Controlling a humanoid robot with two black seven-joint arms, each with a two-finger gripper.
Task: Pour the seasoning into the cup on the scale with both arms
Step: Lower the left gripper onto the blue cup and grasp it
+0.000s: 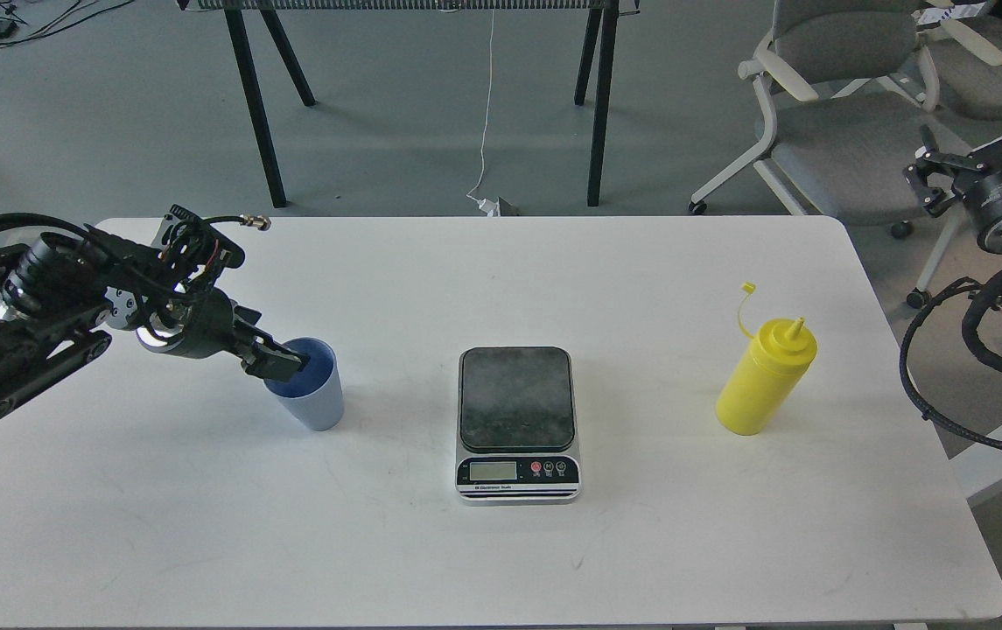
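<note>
The light blue-grey cup point(315, 394) stands on the white table left of the scale. My left gripper point(277, 359) reaches in from the left and is shut on the cup's near-left rim, with one finger inside the cup. The scale point(516, 422), with a dark plate and a silver front strip, sits at the table's middle with nothing on it. The yellow seasoning bottle point(765, 378) stands upright at the right, its cap hanging off on its tether. My right gripper point(973, 149) is held off the table's right edge, far from the bottle, with its fingers spread open and empty.
The white table point(203, 525) spans the view. Grey office chairs point(842, 131) stand behind the right corner. Black trestle legs point(255, 105) and a white cable point(485, 131) are on the floor beyond the far edge.
</note>
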